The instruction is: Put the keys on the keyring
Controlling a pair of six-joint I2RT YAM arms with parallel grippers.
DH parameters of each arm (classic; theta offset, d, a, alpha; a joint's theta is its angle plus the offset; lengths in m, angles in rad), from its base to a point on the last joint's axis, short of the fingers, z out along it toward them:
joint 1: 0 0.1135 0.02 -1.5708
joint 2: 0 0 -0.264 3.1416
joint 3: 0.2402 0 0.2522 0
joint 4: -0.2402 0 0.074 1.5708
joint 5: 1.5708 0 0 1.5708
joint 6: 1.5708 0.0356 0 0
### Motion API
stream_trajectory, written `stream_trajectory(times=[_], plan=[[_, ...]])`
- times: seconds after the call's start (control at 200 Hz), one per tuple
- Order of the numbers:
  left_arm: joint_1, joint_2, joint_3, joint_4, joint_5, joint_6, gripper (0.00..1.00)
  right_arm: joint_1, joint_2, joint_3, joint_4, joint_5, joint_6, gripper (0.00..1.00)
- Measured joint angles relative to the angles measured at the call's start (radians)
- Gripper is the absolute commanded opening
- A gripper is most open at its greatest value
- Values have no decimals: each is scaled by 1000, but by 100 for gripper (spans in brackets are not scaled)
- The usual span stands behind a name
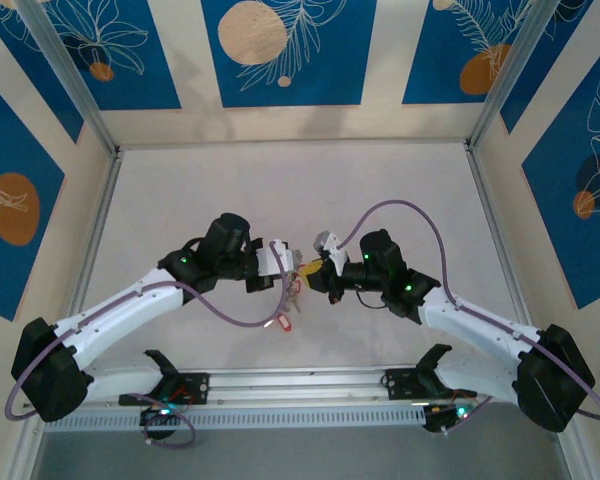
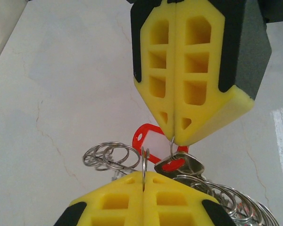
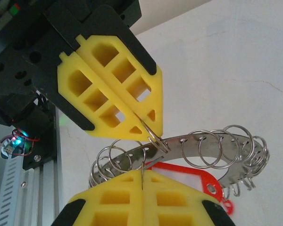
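The keyring [image 3: 205, 143] is a silver metal band with punched holes, carrying several small split rings, held above the table. My left gripper [image 3: 148, 129] is shut on one split ring [image 3: 155, 139] hooked through the band. In its own view the left gripper [image 2: 144, 178] pinches that ring edge-on. My right gripper [image 2: 173, 139] is shut on a small ring from which a silver key with a red head [image 2: 181, 165] hangs. The right gripper [image 3: 142, 172] sits just above the band. A red tag with a white insert [image 2: 153, 139] hangs behind. Both grippers meet tip to tip, left [image 1: 283, 262], right [image 1: 317, 268].
The red tag [image 1: 280, 321] shows below the grippers, over the pale table [image 1: 180, 200]. Metal frame posts [image 1: 95, 230] border both sides. Purple cables [image 1: 400, 210] loop from each arm, and a rail [image 1: 300, 385] runs along the near edge.
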Motion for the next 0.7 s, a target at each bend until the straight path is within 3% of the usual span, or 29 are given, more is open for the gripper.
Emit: stream_trajectory(times=[0.695], plan=[[1, 14, 0, 0, -1, -1, 0, 31, 27, 17, 16, 84, 69, 0]])
